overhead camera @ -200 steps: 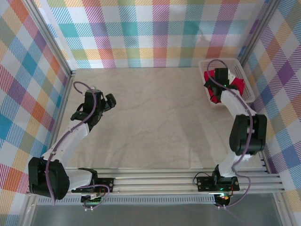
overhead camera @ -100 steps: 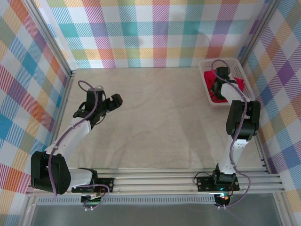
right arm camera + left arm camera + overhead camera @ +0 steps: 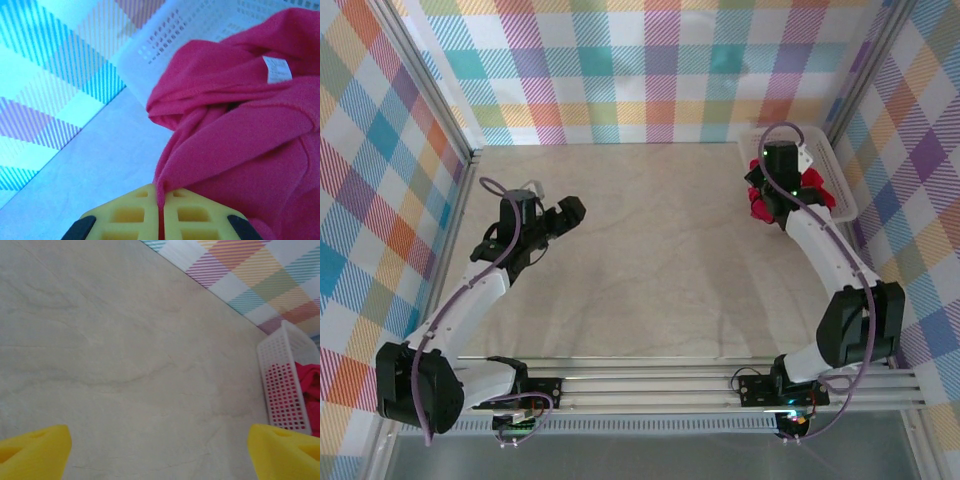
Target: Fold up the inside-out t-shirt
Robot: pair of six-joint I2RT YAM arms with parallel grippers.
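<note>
Crimson t-shirt (image 3: 240, 150), two o'clock, was clamped in your right jaws to clear the basket (image 3: 282, 385); left jaws stood apart, ready.

The t-shirt (image 3: 240, 150) pinched in the right tool (image 3: 161, 199) is matt red cloth, soft and slightly fuzzy, with a flat white tag (image 3: 276, 69). This tool's fingers (image 3: 125, 215) are matt yellow plastic, moulded in a grid. Beyond them, the basket (image 3: 165, 40) is white perforated plastic. Below the left tool (image 3: 160, 455), the table (image 3: 125, 340) looks matt, smooth and faintly veined like stone.
</note>
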